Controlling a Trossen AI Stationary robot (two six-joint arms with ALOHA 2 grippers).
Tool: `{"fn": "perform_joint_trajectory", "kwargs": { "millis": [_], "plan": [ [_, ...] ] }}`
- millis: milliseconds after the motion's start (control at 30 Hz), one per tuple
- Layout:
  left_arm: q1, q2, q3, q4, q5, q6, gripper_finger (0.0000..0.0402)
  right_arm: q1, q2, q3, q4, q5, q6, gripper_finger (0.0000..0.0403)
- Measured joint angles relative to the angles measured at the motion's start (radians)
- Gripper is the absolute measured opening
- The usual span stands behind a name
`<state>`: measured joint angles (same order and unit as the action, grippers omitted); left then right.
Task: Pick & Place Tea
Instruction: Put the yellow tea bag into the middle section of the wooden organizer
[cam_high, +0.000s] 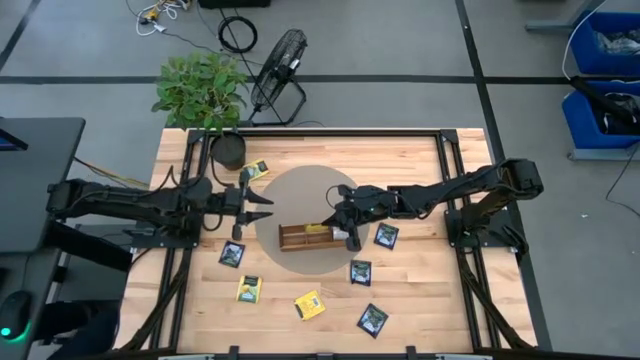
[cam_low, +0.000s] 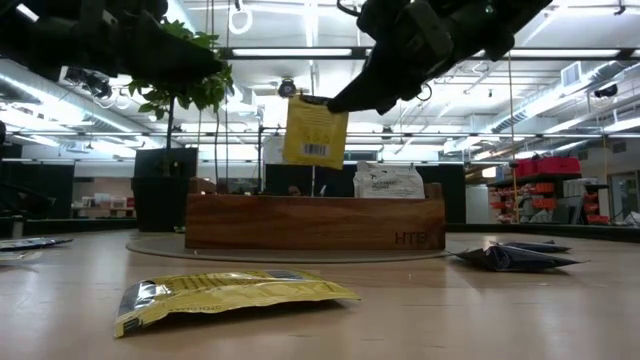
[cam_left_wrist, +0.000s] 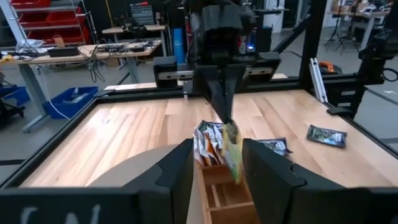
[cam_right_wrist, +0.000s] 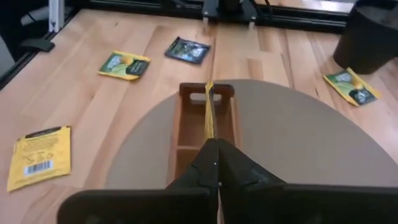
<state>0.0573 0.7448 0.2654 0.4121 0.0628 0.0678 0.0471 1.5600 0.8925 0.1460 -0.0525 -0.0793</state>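
Observation:
My right gripper (cam_high: 336, 220) is shut on a yellow tea sachet (cam_low: 315, 132) and holds it above the long brown wooden tray (cam_high: 310, 237). The tray rests on a round grey mat (cam_high: 300, 190). A white sachet (cam_low: 388, 180) stands upright in the tray. My left gripper (cam_high: 265, 207) is open and hovers just left of the tray, touching nothing. Several more sachets lie flat on the table: yellow ones (cam_high: 249, 288) (cam_high: 309, 304) (cam_high: 256, 170) and black ones (cam_high: 232, 254) (cam_high: 360, 271) (cam_high: 386, 235) (cam_high: 373, 319). My right gripper pinches the yellow sachet between its two fingers at the sachet's top edge (cam_low: 318, 101). The fingers (cam_low: 350, 95) slant down from the table's right. The sachet hangs upright below them, lifted clear, with its lower edge above the tray (cam_low: 315, 222), and shows edge-on (cam_right_wrist: 210, 118) in the right wrist view.
A dark plant pot (cam_high: 228, 150) stands at the table's far left, with a leafy plant (cam_high: 200, 88) and a fan (cam_high: 278, 60) beyond the far edge. Black frame rails (cam_high: 445, 170) run along the table's sides. Bare wood lies far of the mat.

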Motion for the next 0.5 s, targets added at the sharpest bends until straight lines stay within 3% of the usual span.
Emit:
{"fn": "perform_joint_trajectory", "kwargs": {
  "millis": [500],
  "plan": [
    [-0.023, 0.000, 0.000, -0.001, 0.004, 0.014, 0.0142, 0.007, 0.056, 0.000, 0.006, 0.018, 0.024, 0.0000]
  ]
}}
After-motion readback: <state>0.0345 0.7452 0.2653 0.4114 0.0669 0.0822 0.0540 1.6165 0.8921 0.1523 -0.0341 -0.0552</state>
